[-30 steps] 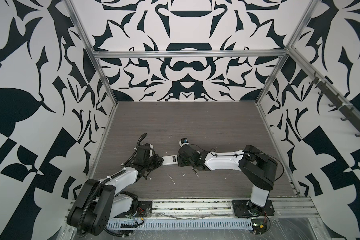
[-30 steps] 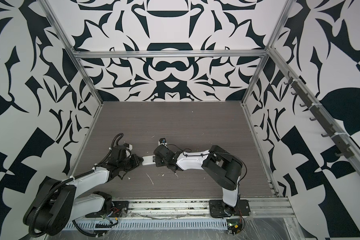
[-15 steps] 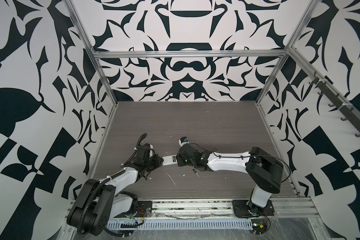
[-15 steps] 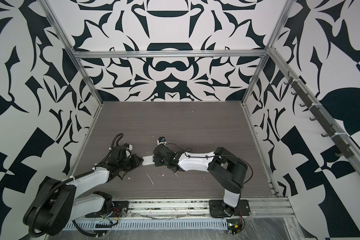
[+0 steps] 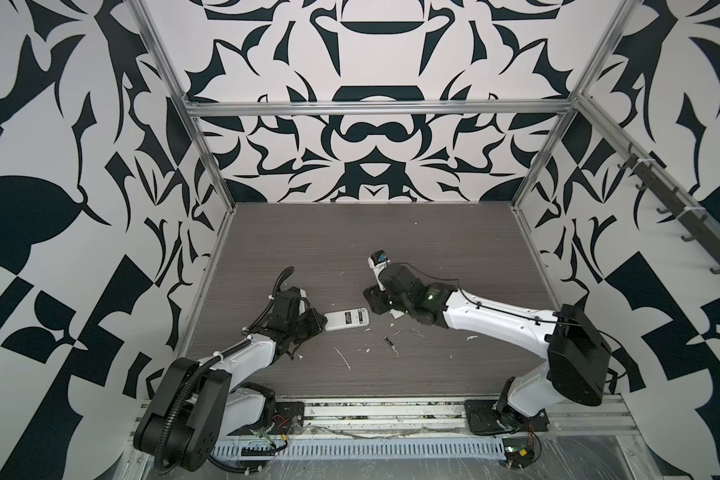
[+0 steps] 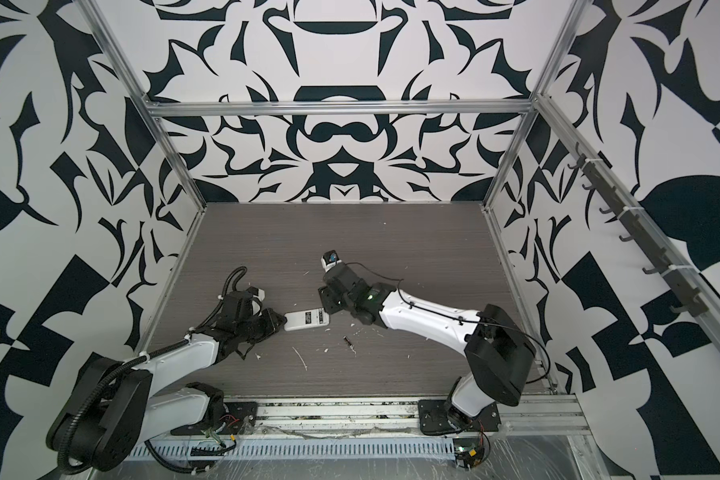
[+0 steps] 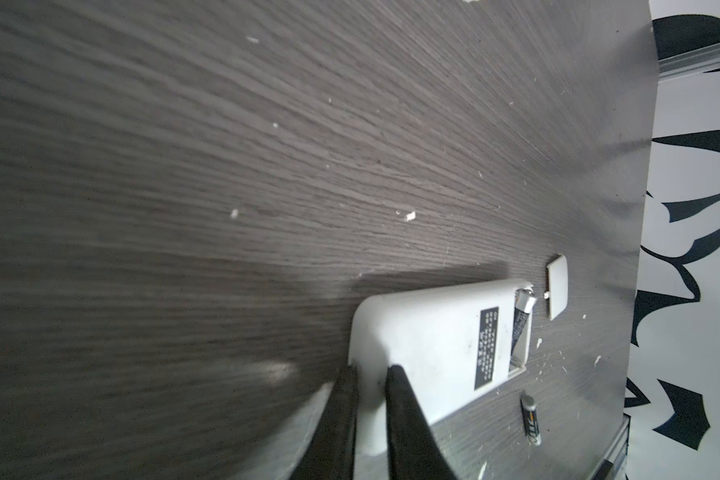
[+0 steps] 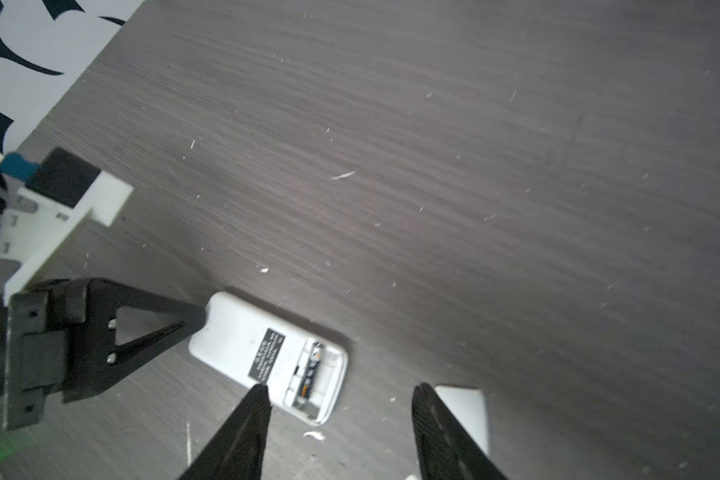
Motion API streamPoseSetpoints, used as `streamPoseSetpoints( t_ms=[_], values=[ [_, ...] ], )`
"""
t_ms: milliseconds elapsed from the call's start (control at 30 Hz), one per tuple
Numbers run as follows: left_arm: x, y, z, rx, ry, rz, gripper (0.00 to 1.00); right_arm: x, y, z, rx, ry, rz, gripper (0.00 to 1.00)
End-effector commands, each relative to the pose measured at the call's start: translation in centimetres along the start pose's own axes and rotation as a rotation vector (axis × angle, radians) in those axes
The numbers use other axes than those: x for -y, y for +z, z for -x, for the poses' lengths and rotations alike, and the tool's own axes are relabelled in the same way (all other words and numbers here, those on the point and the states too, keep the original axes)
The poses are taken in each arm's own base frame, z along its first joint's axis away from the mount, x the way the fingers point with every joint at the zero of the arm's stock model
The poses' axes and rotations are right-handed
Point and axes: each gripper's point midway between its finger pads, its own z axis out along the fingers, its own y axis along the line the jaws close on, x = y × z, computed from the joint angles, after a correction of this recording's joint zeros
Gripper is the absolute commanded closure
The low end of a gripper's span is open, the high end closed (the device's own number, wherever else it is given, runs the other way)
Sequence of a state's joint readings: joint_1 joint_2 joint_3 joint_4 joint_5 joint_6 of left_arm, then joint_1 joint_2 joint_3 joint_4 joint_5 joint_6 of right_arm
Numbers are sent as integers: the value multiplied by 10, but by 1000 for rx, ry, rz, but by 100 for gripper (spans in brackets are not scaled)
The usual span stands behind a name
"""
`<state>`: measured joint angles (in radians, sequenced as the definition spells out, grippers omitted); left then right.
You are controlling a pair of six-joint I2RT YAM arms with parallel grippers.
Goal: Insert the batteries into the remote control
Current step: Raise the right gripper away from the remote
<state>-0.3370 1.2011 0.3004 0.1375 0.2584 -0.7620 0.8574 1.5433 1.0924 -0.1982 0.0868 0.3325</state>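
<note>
Since a second ago the right gripper (image 8: 341,392) has pulled back off the remote (image 7: 425,345) and its jaws have spread wide, with nothing between them now. It has left one battery (image 7: 646,328) lying in the open bay at the remote's end, beside the black label. Whether it is pressed fully home I cannot tell; its metal tip looks a little raised in the left wrist view. The left gripper (image 7: 371,372) has not shifted: its jaws are clamped on the remote's opposite end, holding it white back up on the table (image 7: 267,166), a little left of the middle in both top views. I judge the job half done — the release frees the right arm to fetch what remains.

Count:
- one remote
- two batteries — one in the bay, the other battery (image 7: 655,419) loose on the table just beside the remote's open end
- one cover plate (image 7: 681,286), lying apart from the remote
- two grippers
- many white flecks scattered about
</note>
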Motion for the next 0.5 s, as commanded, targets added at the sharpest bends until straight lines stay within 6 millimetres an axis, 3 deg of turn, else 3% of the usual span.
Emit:
streamPoseSetpoints(
  t_ms=[0, 100, 267, 467],
  values=[
    [-6, 0, -7, -16, -7, 16, 82, -22, -13, 5, -72, -250, 210, 31],
    [-5, 0, -7, -17, -6, 14, 82, -34, -11, -1, -141, -420, 302, 17],
    [-5, 0, -7, -22, -8, 12, 82, -48, -4, -12, -222, -564, 415, 4],
    [-4, 0, -8, -25, -10, 10, 82, -33, 8, -33, -302, -719, 381, 2]
  ],
)
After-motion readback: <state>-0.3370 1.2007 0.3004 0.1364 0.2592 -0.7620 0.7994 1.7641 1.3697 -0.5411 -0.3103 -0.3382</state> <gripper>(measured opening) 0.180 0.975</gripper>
